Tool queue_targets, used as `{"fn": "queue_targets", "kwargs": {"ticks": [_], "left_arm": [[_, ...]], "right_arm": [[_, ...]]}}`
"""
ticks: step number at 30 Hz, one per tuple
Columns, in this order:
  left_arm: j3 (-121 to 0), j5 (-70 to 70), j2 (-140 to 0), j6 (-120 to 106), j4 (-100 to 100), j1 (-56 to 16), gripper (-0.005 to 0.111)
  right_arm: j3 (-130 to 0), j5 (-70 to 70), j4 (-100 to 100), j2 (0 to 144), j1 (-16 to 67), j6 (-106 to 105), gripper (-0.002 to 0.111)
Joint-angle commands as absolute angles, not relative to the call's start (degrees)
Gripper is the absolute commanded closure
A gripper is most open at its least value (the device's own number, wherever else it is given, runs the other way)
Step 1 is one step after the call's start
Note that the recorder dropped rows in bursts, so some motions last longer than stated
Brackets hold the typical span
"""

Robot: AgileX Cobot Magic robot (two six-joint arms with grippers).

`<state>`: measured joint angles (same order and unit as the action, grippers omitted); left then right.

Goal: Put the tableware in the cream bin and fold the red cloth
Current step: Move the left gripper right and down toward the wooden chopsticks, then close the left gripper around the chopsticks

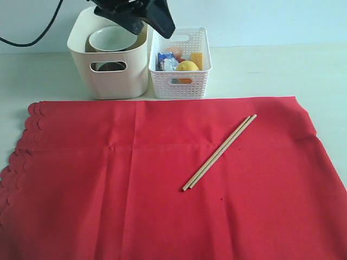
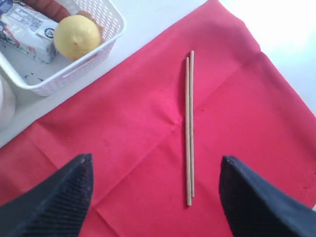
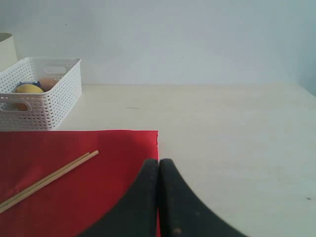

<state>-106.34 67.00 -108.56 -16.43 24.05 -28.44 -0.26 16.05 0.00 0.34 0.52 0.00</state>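
The red cloth (image 1: 162,179) lies spread flat, its scalloped edge on the left. A pair of wooden chopsticks (image 1: 219,151) rests diagonally on it, right of centre. Behind the cloth's left part stands the cream bin (image 1: 108,84) with a pale green bowl (image 1: 111,39) inside; something dark shows through its handle cut-out. My left gripper (image 1: 146,21) hangs above the two containers, open and empty. Its wrist view looks down on the chopsticks (image 2: 189,128) and cloth (image 2: 138,148) between its spread fingers (image 2: 155,160). My right gripper (image 3: 159,162) is shut, held well above the table and pointing nearly level, and is out of the exterior view.
A white perforated basket (image 1: 181,62) stands right of the cream bin, holding a lemon (image 1: 187,66) and other food. The basket (image 2: 74,74) and its lemon (image 2: 76,35) also show in the left wrist view. Bare pale table (image 3: 232,138) extends right of the cloth.
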Motion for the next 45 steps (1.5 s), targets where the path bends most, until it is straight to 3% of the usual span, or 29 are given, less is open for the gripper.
{"fn": "queue_targets", "kwargs": {"ticks": [1,21,45], "left_arm": [[-106.68,65.48,-108.25,-14.58,20.72,-32.8,0.038],[-106.68,61.7,-117.86,-9.85,15.52,-45.42,0.038],[-106.68,53.51,-130.04,-5.39,10.91,-47.57,0.038]], "right_arm": [[0.0,15.32,0.0,0.0,0.32,0.0,0.108],[0.0,15.32,0.0,0.0,0.32,0.0,0.108],[0.0,15.32,0.0,0.0,0.32,0.0,0.108]]}}
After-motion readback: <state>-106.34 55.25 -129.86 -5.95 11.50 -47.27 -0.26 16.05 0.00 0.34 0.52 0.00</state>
